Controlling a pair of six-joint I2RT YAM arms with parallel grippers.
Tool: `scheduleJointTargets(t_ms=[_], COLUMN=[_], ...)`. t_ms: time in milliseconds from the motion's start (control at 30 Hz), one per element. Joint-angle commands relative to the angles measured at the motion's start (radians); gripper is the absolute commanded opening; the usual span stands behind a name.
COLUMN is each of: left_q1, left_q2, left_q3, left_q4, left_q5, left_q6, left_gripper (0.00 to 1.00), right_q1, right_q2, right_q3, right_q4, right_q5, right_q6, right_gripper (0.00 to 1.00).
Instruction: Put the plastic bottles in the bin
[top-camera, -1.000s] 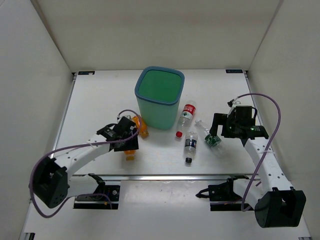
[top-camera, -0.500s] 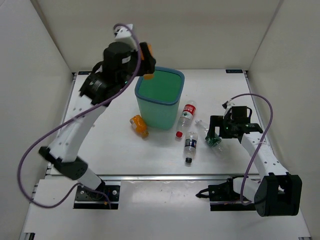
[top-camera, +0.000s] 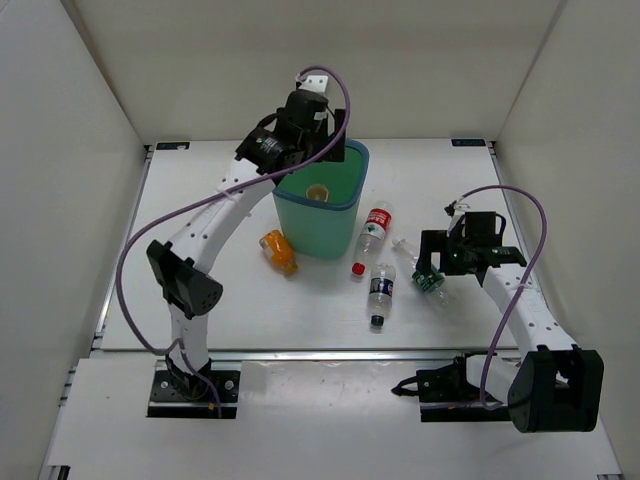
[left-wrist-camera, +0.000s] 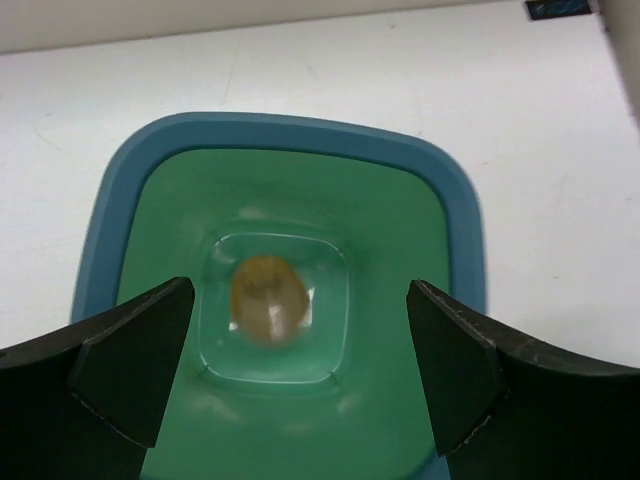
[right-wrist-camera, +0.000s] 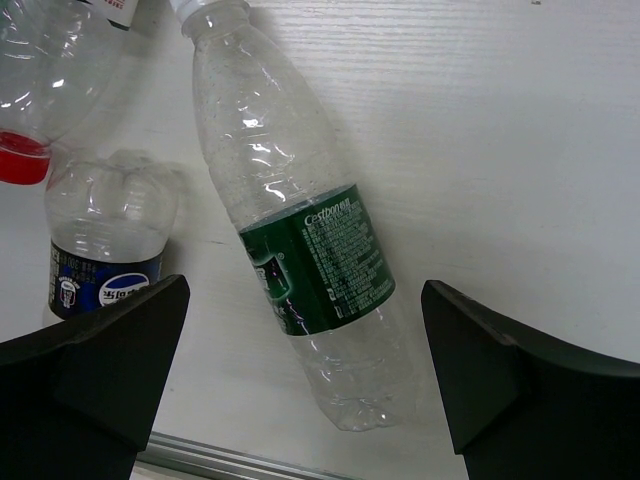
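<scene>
The teal bin (top-camera: 349, 205) stands at the table's middle back. My left gripper (top-camera: 322, 150) hovers over its mouth, open and empty. In the left wrist view (left-wrist-camera: 300, 360) it looks straight down into the bin (left-wrist-camera: 280, 130), where an orange bottle (left-wrist-camera: 265, 298) lies on the bottom; it also shows in the top view (top-camera: 318, 192). A second orange bottle (top-camera: 279, 251) lies left of the bin. My right gripper (top-camera: 432, 264) is open above the green-label bottle (top-camera: 427, 282), its jaws on either side of it (right-wrist-camera: 312, 262), not touching.
A red-label bottle (top-camera: 374, 229) lies right of the bin with its red cap (right-wrist-camera: 22, 158) toward me. A whitish-blue-label bottle (top-camera: 381, 289) lies below it and also shows in the right wrist view (right-wrist-camera: 105, 250). The table's metal front edge (right-wrist-camera: 230, 462) is close to the green-label bottle.
My left arm lifted an orange bottle from the table to above the bin and let it go; it now lies inside. The right gripper has barely moved.
</scene>
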Motion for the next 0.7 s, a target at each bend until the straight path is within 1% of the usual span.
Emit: scheduleJointTargets(t_ms=[0,67,100,133,167,233,267,333,367,400,467,500,567,600,633,667], left_q1=[-0.001,-0.010,-0.021,-0.020,-0.021,0.038,0.073,0.132,0.143,0.160,0.190,0.206,0.223,0.227,0.232,0.232], left_q2=[-0.160,-0.228,-0.302,-0.387,-0.440,-0.605,-0.644,-0.791,-0.848,-0.873,-0.952,-0.966,-1.025,-1.039,-1.058,-1.074], left_q3=[0.079,0.003,-0.104,-0.242,-0.305,-0.561,-0.624,-0.860,-0.951,-0.997,-1.163,-1.204,-1.327,-1.349,-1.386,-1.397], left_q4=[-0.042,-0.075,-0.065,-0.044,-0.023,-0.013,-0.009,-0.013,-0.025,-0.038,-0.067,-0.081,-0.084,-0.081,-0.079,-0.082], left_q5=[0.005,-0.017,-0.050,-0.074,-0.079,-0.029,-0.013,-0.013,-0.013,0.005,0.027,0.036,0.102,0.105,0.099,0.099], left_q6=[0.011,0.014,0.018,0.004,-0.004,-0.082,-0.093,-0.157,-0.182,-0.189,-0.234,-0.246,-0.272,-0.286,-0.292,-0.297], left_gripper=[0.98,0.99,0.99,0.99,0.98,0.99,0.99,0.99,0.98,0.98,0.99,0.99,0.98,0.99,0.99,0.98], right_q1=[0.001,0.004,0.004,0.006,0.015,0.021,0.019,0.023,0.018,0.026,0.030,0.036,0.056,0.068,0.079,0.090], right_q2=[0.012,0.031,0.048,0.058,0.068,0.104,0.112,0.158,0.173,0.186,0.221,0.230,0.267,0.275,0.288,0.293], right_q3=[0.018,0.024,0.024,0.023,0.023,0.023,0.029,0.030,0.026,0.029,0.021,0.026,0.027,0.042,0.058,0.058], right_q4=[0.039,0.046,0.052,0.051,0.058,0.056,0.065,0.077,0.074,0.072,0.072,0.077,0.069,0.048,0.045,0.034], right_q5=[-0.006,-0.037,-0.038,-0.045,-0.040,-0.035,-0.037,-0.031,-0.049,-0.058,-0.052,-0.052,-0.049,-0.032,-0.002,0.014], right_q6=[-0.016,-0.046,-0.056,-0.063,-0.066,-0.072,-0.076,-0.071,-0.076,-0.083,-0.085,-0.091,-0.105,-0.106,-0.102,-0.091], right_gripper=[0.99,0.99,0.99,0.99,0.99,0.99,0.99,0.98,0.95,0.93,0.83,0.81,0.69,0.44,0.32,0.23])
